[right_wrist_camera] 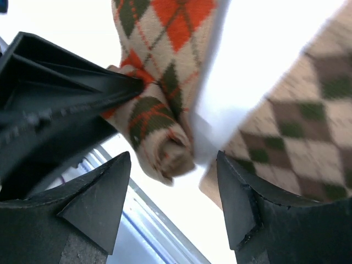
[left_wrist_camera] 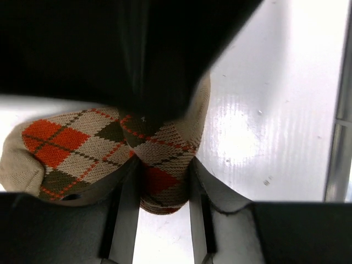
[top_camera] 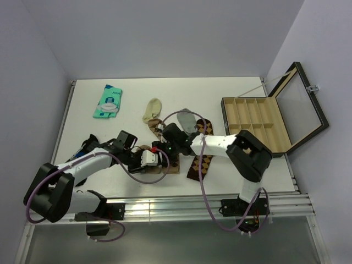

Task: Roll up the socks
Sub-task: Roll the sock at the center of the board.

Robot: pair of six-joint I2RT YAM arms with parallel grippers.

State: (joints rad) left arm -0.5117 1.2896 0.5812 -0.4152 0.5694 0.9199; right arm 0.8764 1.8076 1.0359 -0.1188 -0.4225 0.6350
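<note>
The sock with red-orange diamonds (left_wrist_camera: 66, 146) lies on the white table, its end rolled into a tight bundle (right_wrist_camera: 162, 140). My left gripper (left_wrist_camera: 163, 187) is shut on that roll, one finger on each side; in the top view it is near the table's front middle (top_camera: 149, 158). My right gripper (right_wrist_camera: 173, 165) is open, its fingers straddling the roll's end without touching it, and it sits close beside the left one (top_camera: 166, 144). A tan sock with dark brown diamonds (right_wrist_camera: 308, 137) lies just to the right. A dark brown sock with tan diamonds (top_camera: 201, 165) lies near the front edge.
An open wooden box with compartments (top_camera: 256, 124) stands at the right, its lid tilted back. A teal packet (top_camera: 108, 102) lies at the back left. Cream (top_camera: 152, 109) and grey (top_camera: 187, 118) sock toes lie behind the grippers. The metal rail (top_camera: 181, 201) runs along the front edge.
</note>
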